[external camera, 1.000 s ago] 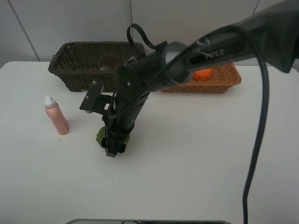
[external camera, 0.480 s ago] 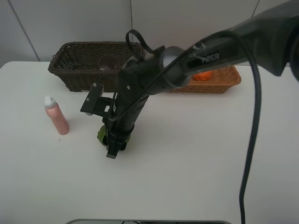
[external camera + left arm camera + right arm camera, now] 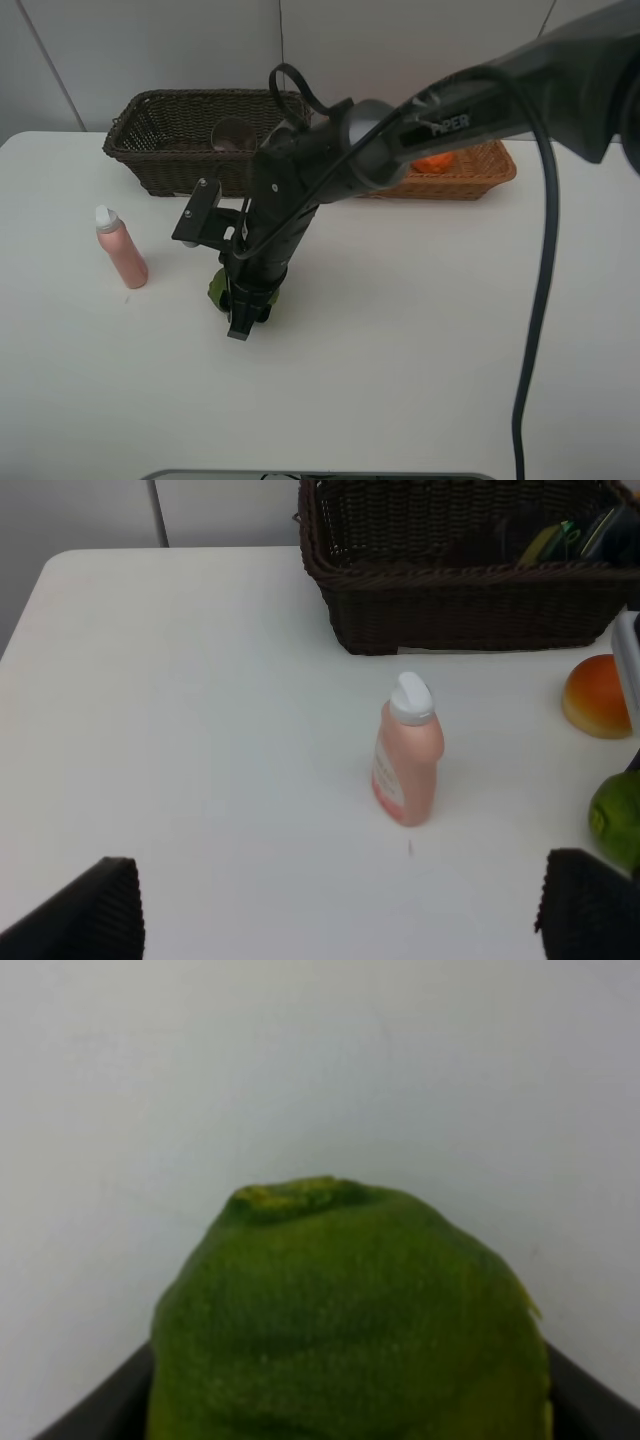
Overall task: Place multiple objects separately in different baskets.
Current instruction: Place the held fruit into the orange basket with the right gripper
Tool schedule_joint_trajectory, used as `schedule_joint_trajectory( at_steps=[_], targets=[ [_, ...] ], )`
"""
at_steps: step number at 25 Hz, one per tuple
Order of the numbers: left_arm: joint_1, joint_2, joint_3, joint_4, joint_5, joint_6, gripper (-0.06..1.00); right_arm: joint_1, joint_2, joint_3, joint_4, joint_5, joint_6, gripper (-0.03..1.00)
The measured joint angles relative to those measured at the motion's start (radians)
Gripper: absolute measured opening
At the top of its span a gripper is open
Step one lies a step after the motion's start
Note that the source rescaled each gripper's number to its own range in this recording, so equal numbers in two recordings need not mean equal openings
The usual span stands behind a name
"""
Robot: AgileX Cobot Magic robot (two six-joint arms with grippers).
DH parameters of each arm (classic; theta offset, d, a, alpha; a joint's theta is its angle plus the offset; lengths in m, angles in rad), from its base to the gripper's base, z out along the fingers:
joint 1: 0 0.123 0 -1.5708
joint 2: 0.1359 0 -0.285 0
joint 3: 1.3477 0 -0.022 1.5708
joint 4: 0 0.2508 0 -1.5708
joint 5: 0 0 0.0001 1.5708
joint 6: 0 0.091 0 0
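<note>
Right fingers point(image 3: 239, 318) just clamped the green fruit point(image 3: 340, 1310)
Left fingers point(image 3: 90, 915) open, idle; next it probably lifts toward the tan basket point(image 3: 480, 180) at 1 o'clock.

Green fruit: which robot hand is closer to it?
Right. The right gripper clamps the green fruit between its fingers. The left gripper hangs open, well apart from it.

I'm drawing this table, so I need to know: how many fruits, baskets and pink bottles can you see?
Fruits: 3 (green fruit, red-orange fruit, orange fruit in the light basket)
Baskets: 2 (dark basket, light basket)
Pink bottles: 1 (pink bottle)
Total: 6
</note>
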Motion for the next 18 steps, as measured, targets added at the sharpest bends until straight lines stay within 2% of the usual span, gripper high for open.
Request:
schedule_joint_trajectory(
  at_steps=[10, 15, 18],
  targets=[
    [0.000, 0.000, 0.000, 0.000, 0.000, 0.000, 1.00, 0.000, -0.013, 0.000, 0.001, 0.011, 0.000, 0.75],
    [0.000, 0.000, 0.000, 0.000, 0.000, 0.000, 1.00, -0.020, -0.103, 0.000, 0.037, 0.080, 0.004, 0.75],
    [0.000, 0.000, 0.000, 0.000, 0.000, 0.000, 1.00, -0.057, -0.160, 0.000, 0.048, 0.132, 0.063, 0.75]
  ],
)
